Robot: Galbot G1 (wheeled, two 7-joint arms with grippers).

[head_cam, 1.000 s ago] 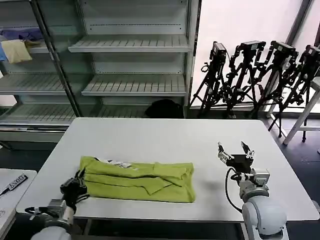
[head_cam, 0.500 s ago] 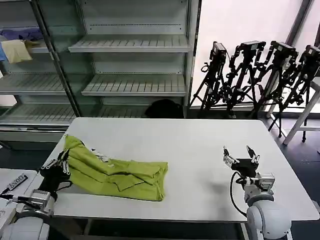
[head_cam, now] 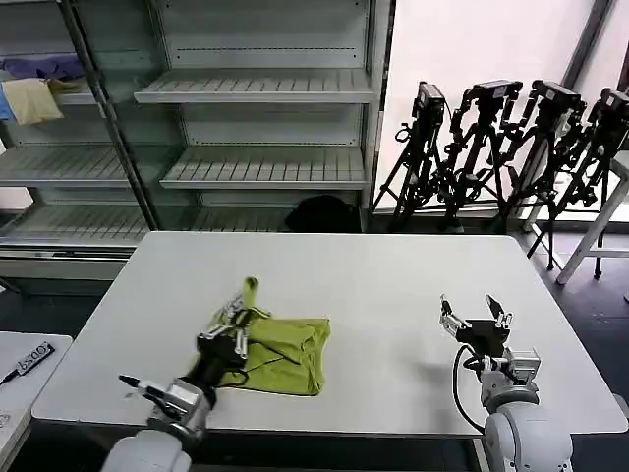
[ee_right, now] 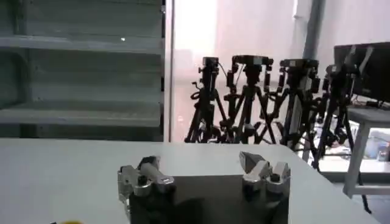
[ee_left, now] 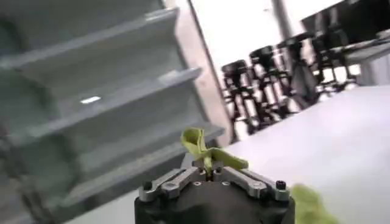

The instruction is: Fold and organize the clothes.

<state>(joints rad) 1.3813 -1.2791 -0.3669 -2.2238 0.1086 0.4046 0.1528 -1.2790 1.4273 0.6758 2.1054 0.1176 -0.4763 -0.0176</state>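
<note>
The lime yellow-green T-shirt (head_cam: 280,351) lies bunched in folds on the white table (head_cam: 354,275), left of centre near the front edge. My left gripper (head_cam: 237,313) is shut on one edge of the shirt, holding a strip of fabric (head_cam: 250,290) lifted above the pile. In the left wrist view the left gripper (ee_left: 207,172) pinches that green fabric (ee_left: 196,143) between its closed fingers. My right gripper (head_cam: 474,311) hovers open over the table's right side, well apart from the shirt. The right gripper (ee_right: 204,170) holds nothing.
Grey metal shelving (head_cam: 260,88) stands behind the table, with a pale yellow cloth (head_cam: 31,99) and a blue-purple cloth (head_cam: 39,67) on its upper left. Black tripods (head_cam: 501,147) stand at the back right. A second white surface (head_cam: 25,369) adjoins at the left.
My left gripper has carried the shirt's left edge up and to the right over the rest of the shirt, so the spread shirt is now a compact pile. The right gripper has barely moved.
</note>
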